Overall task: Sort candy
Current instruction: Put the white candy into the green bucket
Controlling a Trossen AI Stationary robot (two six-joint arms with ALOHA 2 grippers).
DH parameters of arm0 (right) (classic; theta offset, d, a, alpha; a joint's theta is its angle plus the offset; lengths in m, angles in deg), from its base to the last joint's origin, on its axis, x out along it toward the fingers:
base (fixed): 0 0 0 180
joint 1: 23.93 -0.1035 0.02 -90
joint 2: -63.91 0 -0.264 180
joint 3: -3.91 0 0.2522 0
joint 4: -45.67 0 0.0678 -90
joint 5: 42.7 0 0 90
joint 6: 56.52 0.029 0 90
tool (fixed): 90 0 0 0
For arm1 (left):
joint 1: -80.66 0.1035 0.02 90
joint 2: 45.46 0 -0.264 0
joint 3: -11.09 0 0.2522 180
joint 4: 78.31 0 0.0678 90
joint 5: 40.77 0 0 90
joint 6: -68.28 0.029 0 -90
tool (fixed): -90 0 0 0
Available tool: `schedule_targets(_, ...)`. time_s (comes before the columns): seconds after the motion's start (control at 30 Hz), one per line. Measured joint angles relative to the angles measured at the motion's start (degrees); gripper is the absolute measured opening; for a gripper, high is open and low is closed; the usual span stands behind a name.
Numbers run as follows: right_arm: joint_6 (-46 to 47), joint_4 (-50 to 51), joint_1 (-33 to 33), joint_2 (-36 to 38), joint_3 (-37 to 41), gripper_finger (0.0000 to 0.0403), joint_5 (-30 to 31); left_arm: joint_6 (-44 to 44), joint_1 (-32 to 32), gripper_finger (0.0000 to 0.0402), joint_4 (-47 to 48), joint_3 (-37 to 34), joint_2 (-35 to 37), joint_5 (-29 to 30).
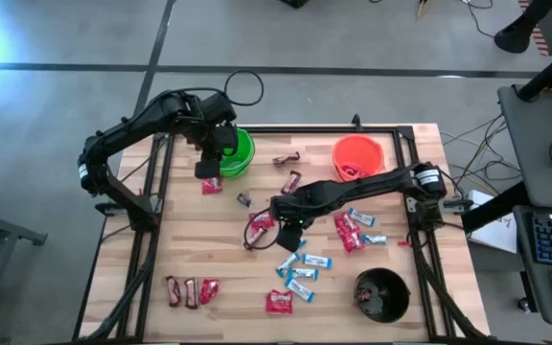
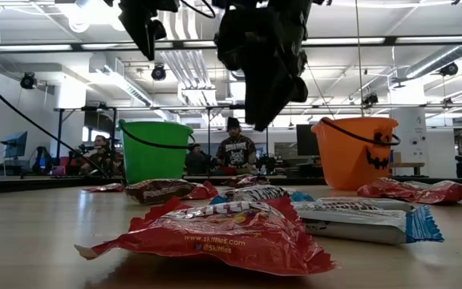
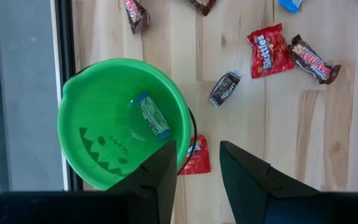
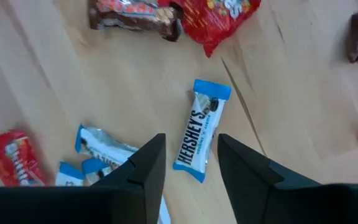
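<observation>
The right gripper (image 4: 187,168), open and empty, is held over a blue-and-white Hershey's bar (image 4: 201,129) near the table's middle, apparently lined up for a pick. The left gripper (image 3: 196,171), parted and empty, hangs beside the green bucket (image 3: 82,106), which holds one blue-and-white bar (image 3: 152,116). The orange bucket (image 1: 341,151) holds something red, and the black bucket (image 1: 396,297) some candy.

Three buckets (image 1: 357,153) (green, orange, black); candy (image 1: 305,273) roughly two dozen pieces, exact count unclear.
</observation>
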State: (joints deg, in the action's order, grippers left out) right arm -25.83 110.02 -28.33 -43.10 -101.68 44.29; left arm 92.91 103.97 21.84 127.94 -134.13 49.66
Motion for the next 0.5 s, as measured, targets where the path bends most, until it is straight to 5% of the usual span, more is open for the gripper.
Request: schedule_targets(0.5,8.54,-0.30,-0.50,-7.74,0.02,0.0154,-0.46,0.38,0.00,0.0105,-0.02,0.00,-0.01,0.02)
